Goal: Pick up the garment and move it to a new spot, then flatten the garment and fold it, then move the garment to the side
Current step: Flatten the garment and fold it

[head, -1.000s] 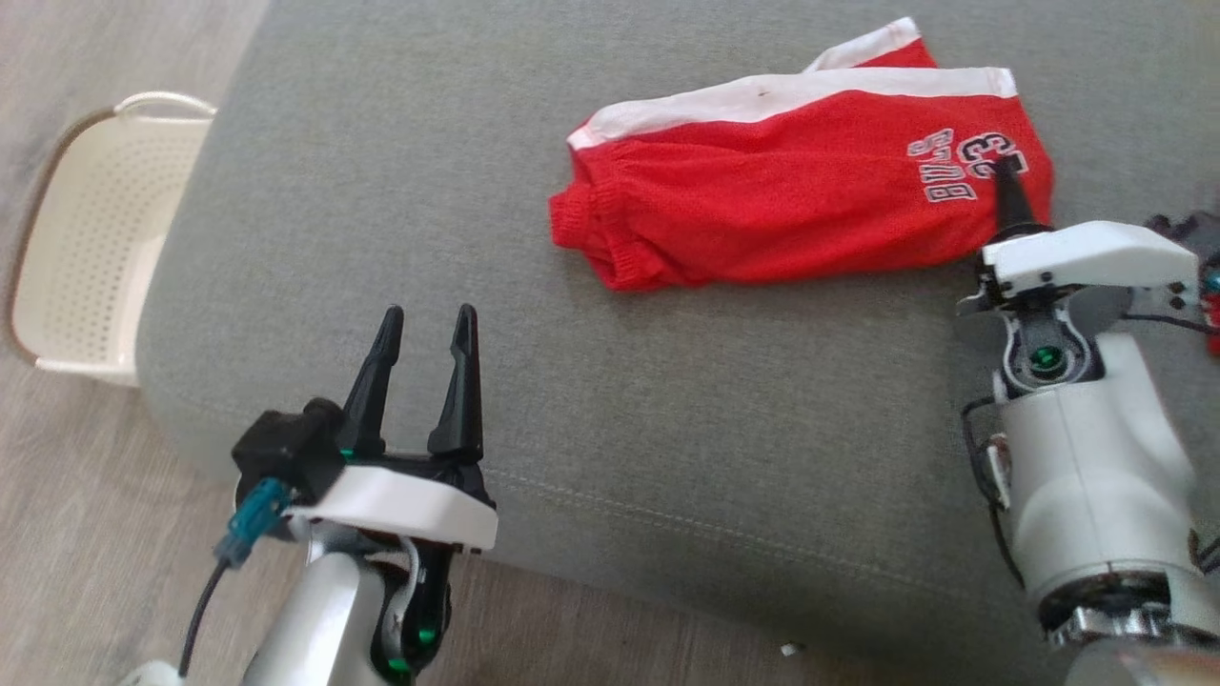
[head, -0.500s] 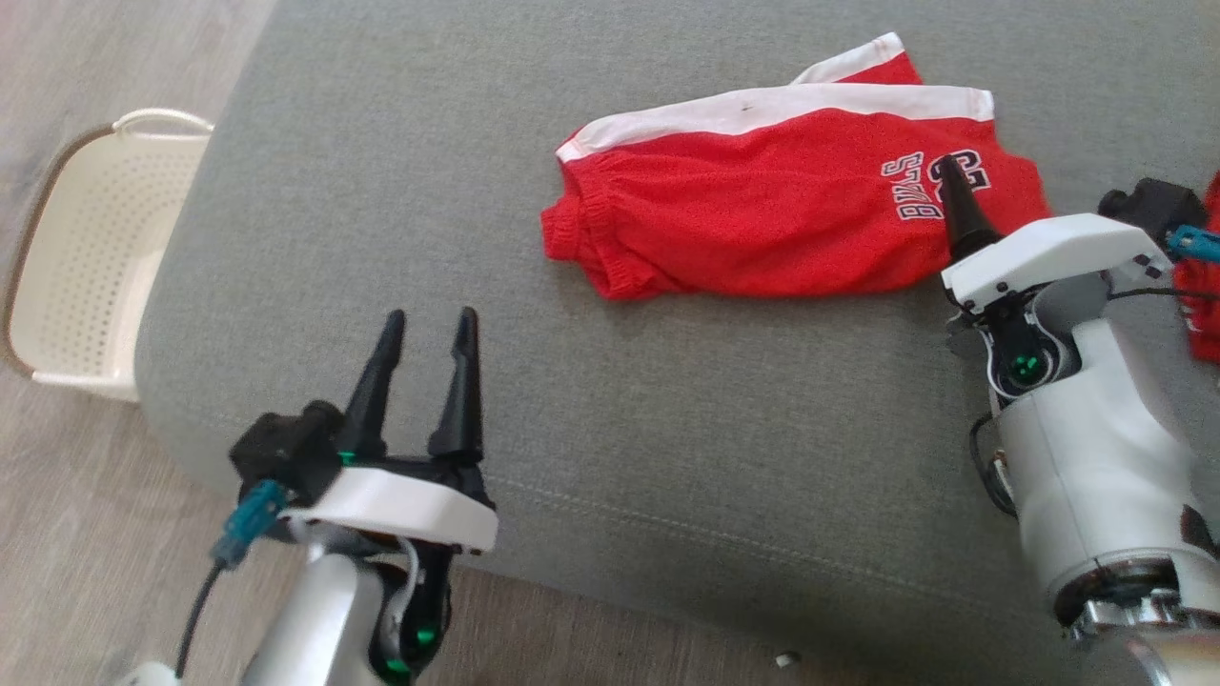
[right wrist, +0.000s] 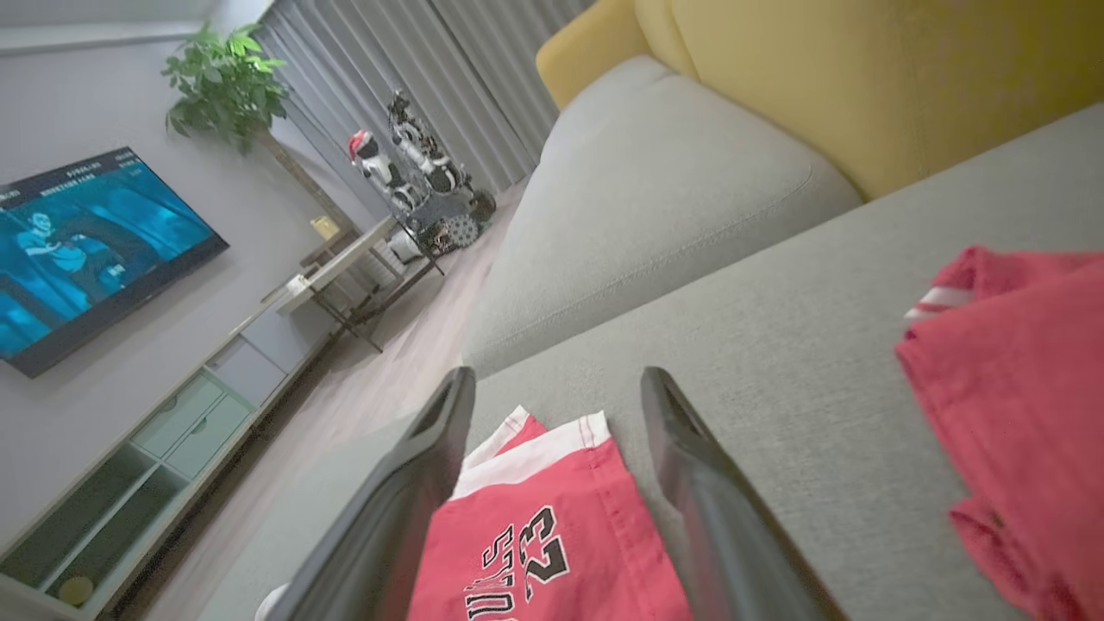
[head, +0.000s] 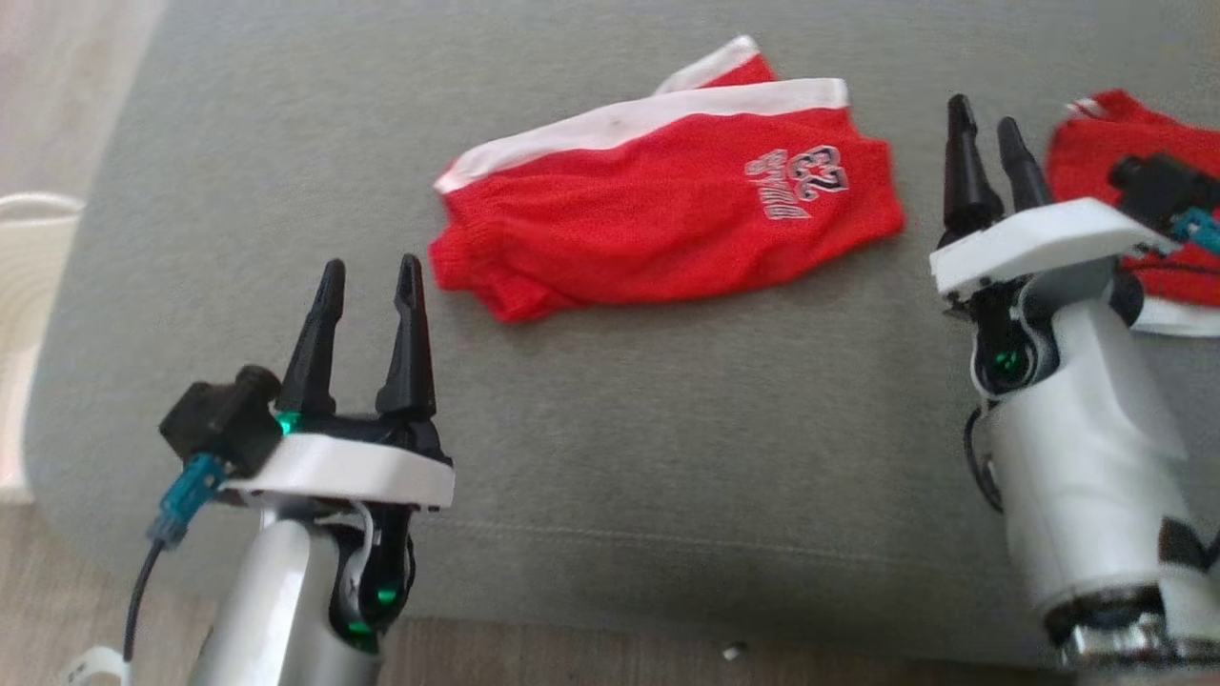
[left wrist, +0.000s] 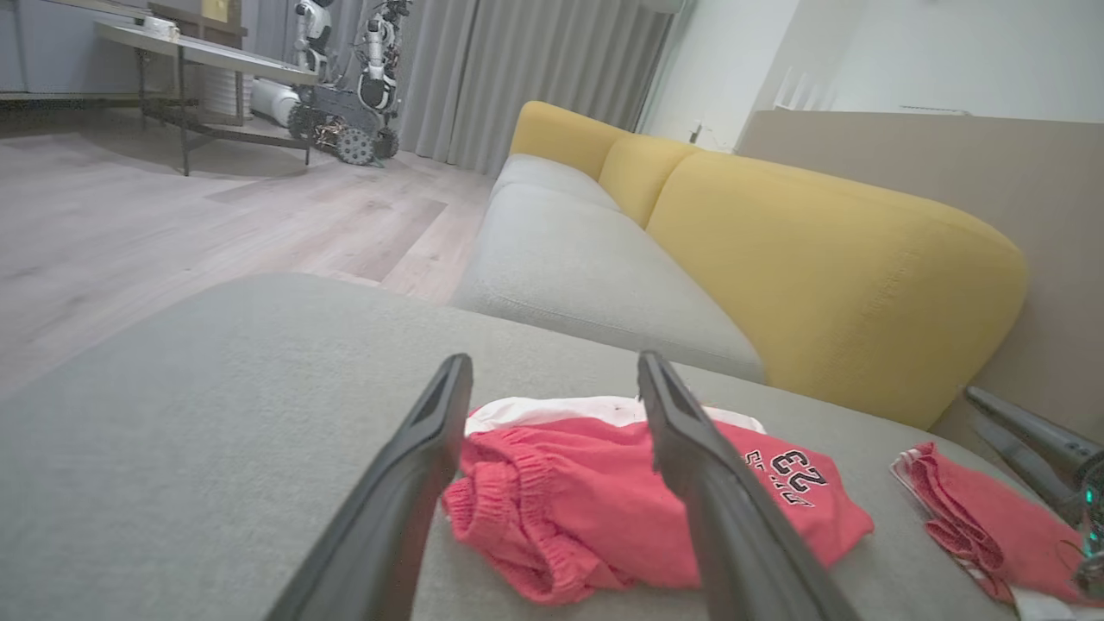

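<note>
Red mesh basketball shorts (head: 667, 219), white-striped along one side and printed "23", are the garment; we read the scene from near to far. Nearest, the left gripper (head: 371, 265) hangs over the front of the grey fabric seat cushion (head: 667, 495), its two dark fingers spread and empty, apart from the cloth. Beyond it the shorts lie flat on the middle of the cushion as a compact, doubled-over oblong, gathered end toward the robot's left, with no finger touching them. Just beside their right edge stands the right gripper (head: 982, 112), jaws likewise spread and holding nothing. Farther right lies a second red cloth item (head: 1096, 133), and behind all rises the yellow upholstered backrest (left wrist: 819, 276). We judge picking up, flattening and folding to be done, since the shorts rest neat and free. Whether this resting place counts as "the side" we cannot tell; if not, that last shift alone remains.
</note>
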